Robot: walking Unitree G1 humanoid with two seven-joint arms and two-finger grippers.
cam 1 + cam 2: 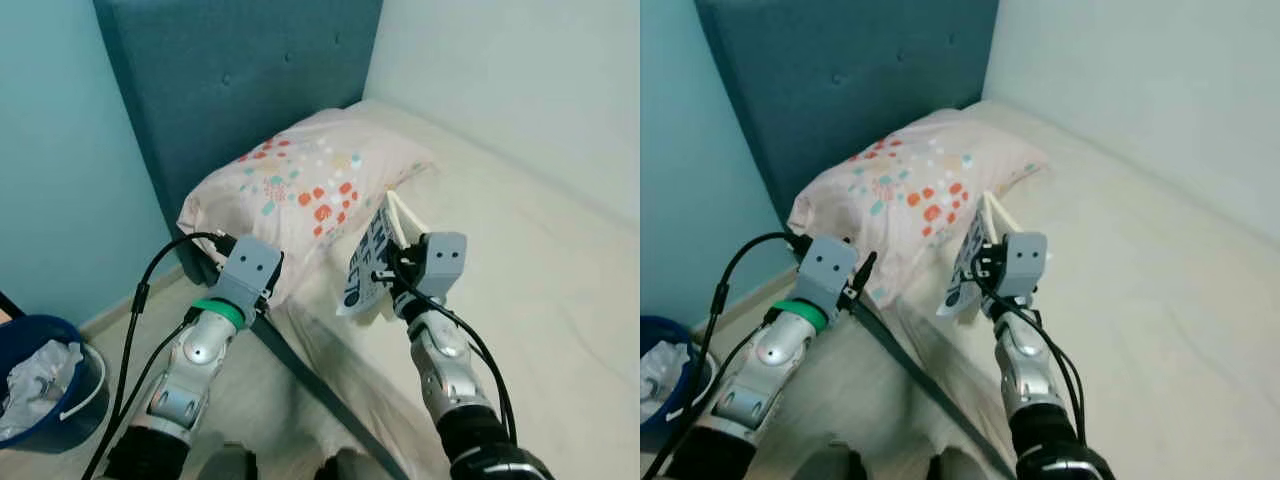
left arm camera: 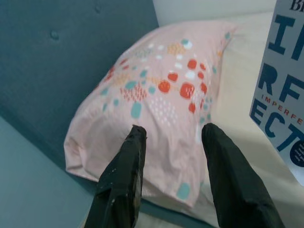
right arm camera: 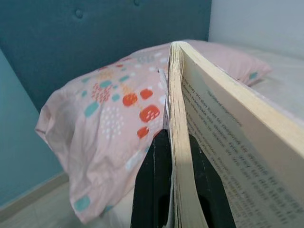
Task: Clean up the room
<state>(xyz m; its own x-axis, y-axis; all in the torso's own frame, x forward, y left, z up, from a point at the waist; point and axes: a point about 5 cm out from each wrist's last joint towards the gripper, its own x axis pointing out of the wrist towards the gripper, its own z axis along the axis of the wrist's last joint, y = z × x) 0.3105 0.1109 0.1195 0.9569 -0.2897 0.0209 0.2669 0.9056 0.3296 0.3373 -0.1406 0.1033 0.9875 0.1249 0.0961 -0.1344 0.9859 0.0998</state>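
While right claw (image 3: 172, 156) clamps book (image 3: 209, 133), left claw (image 2: 173, 142) parted, empty, pillow (image 1: 300, 195) beyond.

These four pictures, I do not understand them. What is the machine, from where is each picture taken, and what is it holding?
It is a humanoid robot with two silver arms, each ending in a gripper of two long black fingers. The two wide pictures come from cameras on its head, looking down past its arms. The two close pictures come from a camera on each wrist, looking along that gripper's fingers.

Before it stands a bed with a cream sheet and a dark blue headboard. A pink pillow with coloured spots lies at the head of the bed. On the floor to the robot's left is a blue bin with crumpled paper inside.

The right gripper is shut on a book, held upright above the sheet beside the pillow. The left gripper is open, holds nothing, and points towards the pillow.
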